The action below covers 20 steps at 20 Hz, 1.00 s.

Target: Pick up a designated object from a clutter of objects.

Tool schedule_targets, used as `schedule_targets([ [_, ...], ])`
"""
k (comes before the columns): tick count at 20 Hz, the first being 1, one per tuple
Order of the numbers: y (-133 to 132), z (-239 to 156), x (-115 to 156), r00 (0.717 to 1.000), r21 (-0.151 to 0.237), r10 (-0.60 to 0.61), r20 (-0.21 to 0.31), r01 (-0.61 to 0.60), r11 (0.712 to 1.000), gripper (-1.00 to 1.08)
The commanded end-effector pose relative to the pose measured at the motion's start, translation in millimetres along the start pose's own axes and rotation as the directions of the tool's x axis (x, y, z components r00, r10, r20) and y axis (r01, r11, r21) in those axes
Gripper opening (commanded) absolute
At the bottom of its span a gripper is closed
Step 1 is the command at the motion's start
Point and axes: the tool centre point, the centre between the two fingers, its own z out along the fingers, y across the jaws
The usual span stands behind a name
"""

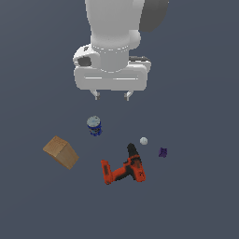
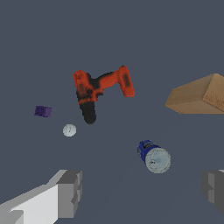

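While jaws gape, one ball (image 1: 144, 140), can (image 1: 94, 125), drill (image 1: 123, 169), box (image 1: 61, 152) lie.

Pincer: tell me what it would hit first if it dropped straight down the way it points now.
Probably the blue can. The open pincer hangs above the floor, and the wrist view shows the can between its fingers, off-centre. Depth is unclear; it might reach bare floor instead.

Items on the surface (image 1: 196, 205), five in all:
- Ball (image 1: 144, 140), small, pale white-grey: 1
- Can (image 1: 94, 125), blue with a pale top: 1
- Box (image 1: 61, 152), tan, cardboard-like: 1
- Power drill (image 1: 123, 169), orange and black: 1
- Purple piece (image 1: 162, 152), tiny: 1

No kind appears twice.
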Motion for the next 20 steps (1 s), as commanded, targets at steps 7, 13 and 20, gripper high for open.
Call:
schedule_targets([
  [7,12,3,-2,0.999,-0.013,0.032,0.015,-0.031,0.999,1.0],
  [13,18,2,-3,0.999,-0.018,0.046,0.021,-0.045,0.999,1.0],
  [20,5,22,3,0.999,-0.019,0.032,0.019,-0.031,0.999,1.0],
])
